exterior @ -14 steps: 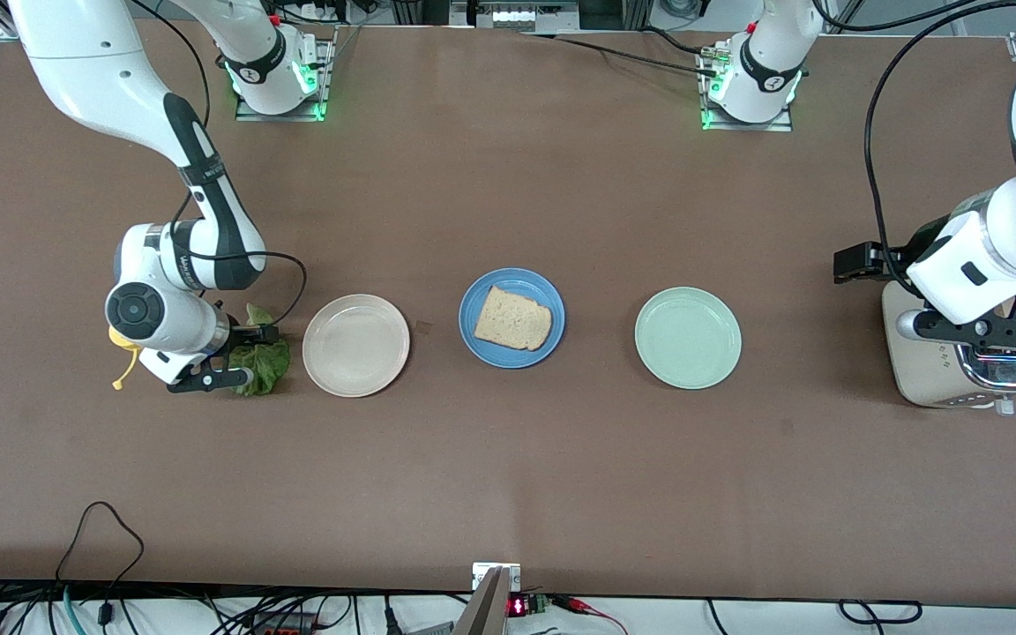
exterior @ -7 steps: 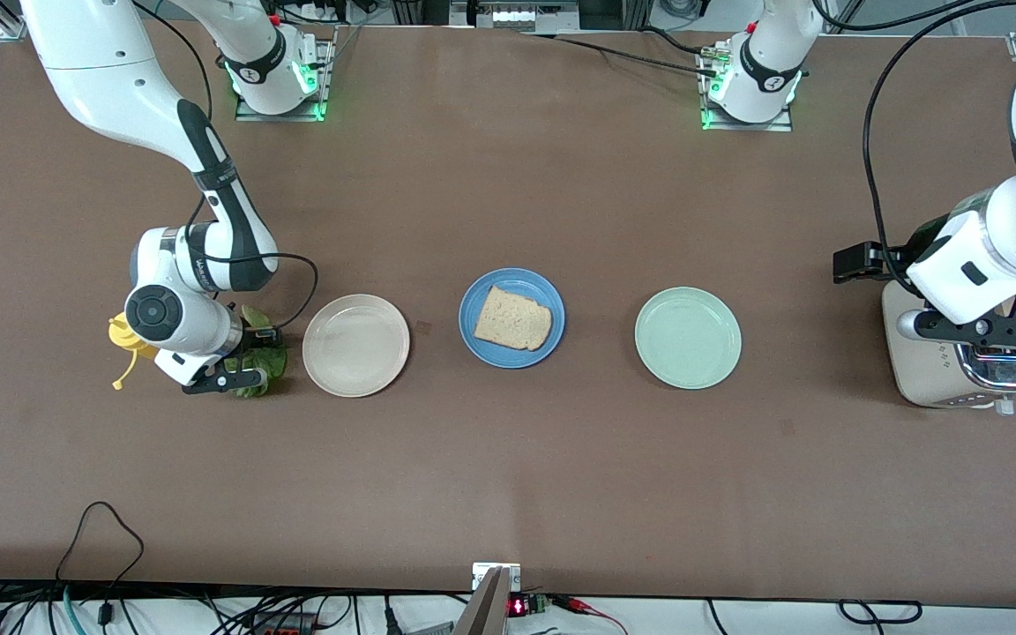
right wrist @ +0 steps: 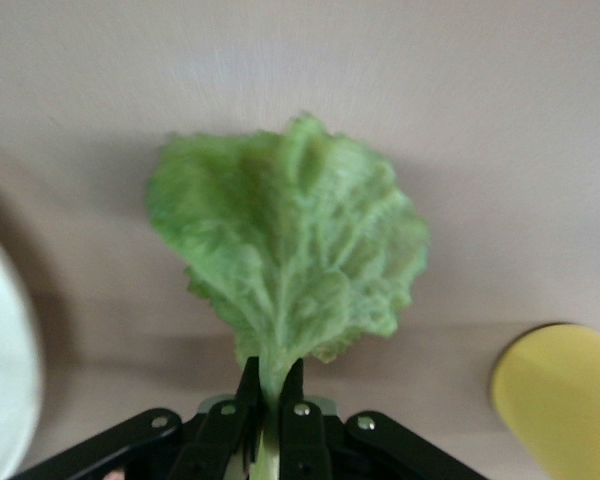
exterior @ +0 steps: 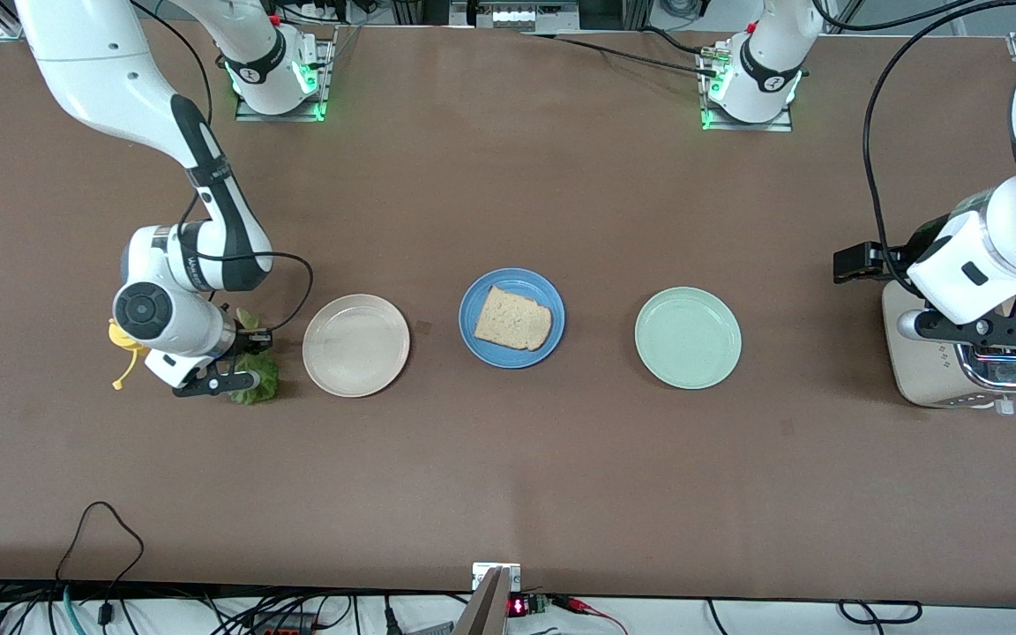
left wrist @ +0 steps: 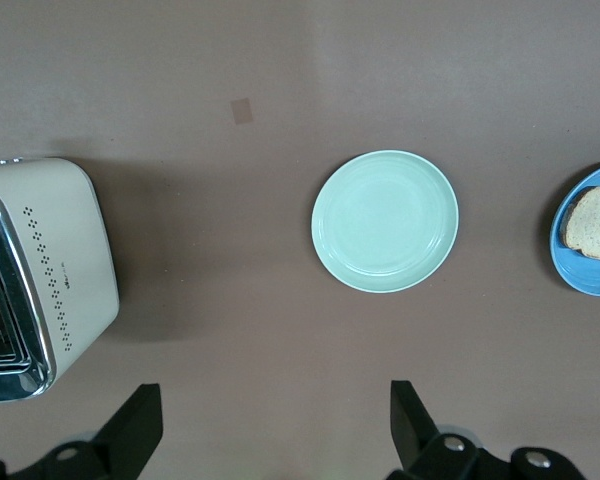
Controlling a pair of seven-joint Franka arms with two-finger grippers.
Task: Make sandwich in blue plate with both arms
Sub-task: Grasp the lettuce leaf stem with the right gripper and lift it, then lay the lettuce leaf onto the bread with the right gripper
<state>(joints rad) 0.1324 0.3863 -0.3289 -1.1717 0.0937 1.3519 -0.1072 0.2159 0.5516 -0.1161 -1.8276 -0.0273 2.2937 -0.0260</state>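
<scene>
The blue plate (exterior: pixel 483 348) sits mid-table with one toasted bread slice (exterior: pixel 513 318) on it; its edge (left wrist: pixel 578 276) and the slice (left wrist: pixel 595 222) also show in the left wrist view. A ruffled green lettuce leaf (exterior: pixel 256 377) lies toward the right arm's end of the table, beside the beige plate. My right gripper (exterior: pixel 239 363) is low over it, shut on the leaf's pale stem (right wrist: pixel 271 368), and the leaf (right wrist: pixel 290 250) fans out past the fingertips. My left gripper (exterior: pixel 980 333) waits over the toaster, open (left wrist: pixel 275 425), with nothing between its fingers.
A beige plate (exterior: pixel 355 345) and a pale green plate (exterior: pixel 687 337) flank the blue one. A cream toaster (exterior: pixel 936 375) stands at the left arm's end. A yellow item (exterior: pixel 124 348) lies beside the right wrist.
The right gripper's fingers have shut on the lettuce stem, and the leaf has bunched up and shifted slightly. The left arm has not moved.
</scene>
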